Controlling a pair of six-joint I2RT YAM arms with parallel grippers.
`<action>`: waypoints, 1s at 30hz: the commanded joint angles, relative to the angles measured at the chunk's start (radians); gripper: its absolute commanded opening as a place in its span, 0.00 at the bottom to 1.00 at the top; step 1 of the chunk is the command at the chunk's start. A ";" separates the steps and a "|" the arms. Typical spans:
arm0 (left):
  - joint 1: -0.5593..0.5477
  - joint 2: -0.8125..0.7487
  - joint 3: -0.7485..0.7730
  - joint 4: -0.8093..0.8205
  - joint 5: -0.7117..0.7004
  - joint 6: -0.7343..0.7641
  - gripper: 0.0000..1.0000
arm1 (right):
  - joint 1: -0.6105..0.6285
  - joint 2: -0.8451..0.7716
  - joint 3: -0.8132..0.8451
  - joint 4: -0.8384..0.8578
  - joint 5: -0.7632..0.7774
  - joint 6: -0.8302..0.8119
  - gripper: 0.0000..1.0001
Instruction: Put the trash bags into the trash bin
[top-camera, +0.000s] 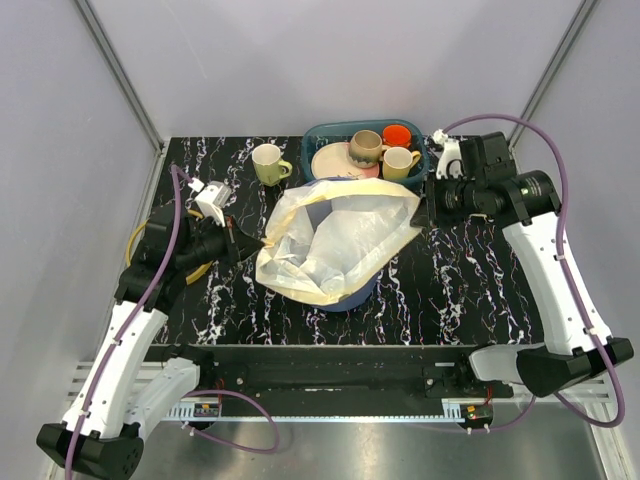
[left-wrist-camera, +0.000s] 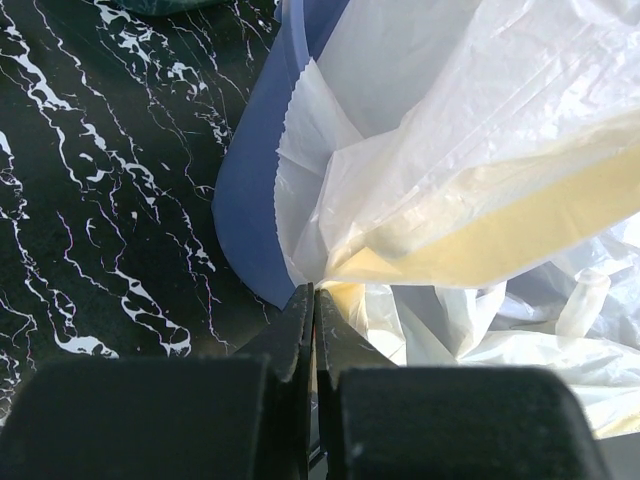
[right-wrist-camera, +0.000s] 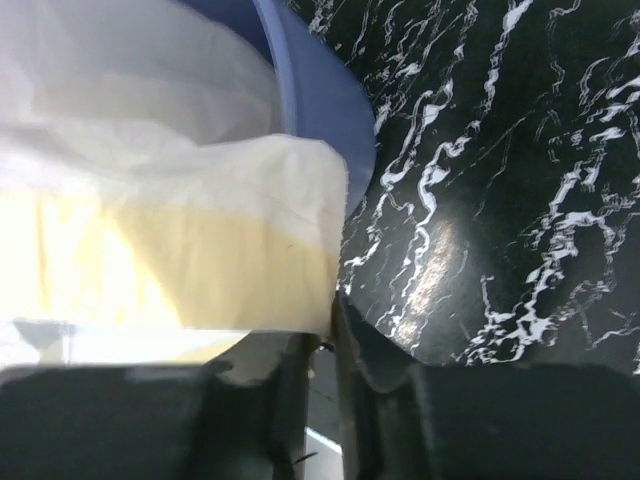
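Crinkly transl. bag (top-camera: 335, 235) over blue bin (top-camera: 352, 298)

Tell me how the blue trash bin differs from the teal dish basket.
The trash bin is blue and mid-table; the dish basket is teal, at the far edge. The bin is draped with a trash bag; the basket holds mugs and a plate. Both stand on the black table.

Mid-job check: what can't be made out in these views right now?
1) Trash bin inside: every view, the trash bag drapes over it.
2) Right end effector grip: right wrist view, bag corner covers where it closes.
3) Left end effector, shut on the bag: left wrist view, its fingers hide how much film.
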 joint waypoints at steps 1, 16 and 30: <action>0.002 0.002 0.007 0.016 -0.014 0.014 0.00 | -0.009 -0.069 -0.088 0.044 -0.148 -0.068 0.12; 0.064 0.045 -0.086 0.055 -0.049 0.072 0.00 | -0.079 -0.166 -0.441 0.375 -0.067 -0.335 0.00; 0.104 0.002 -0.015 0.072 0.260 0.320 0.24 | -0.086 -0.196 -0.412 0.539 -0.166 -0.331 0.08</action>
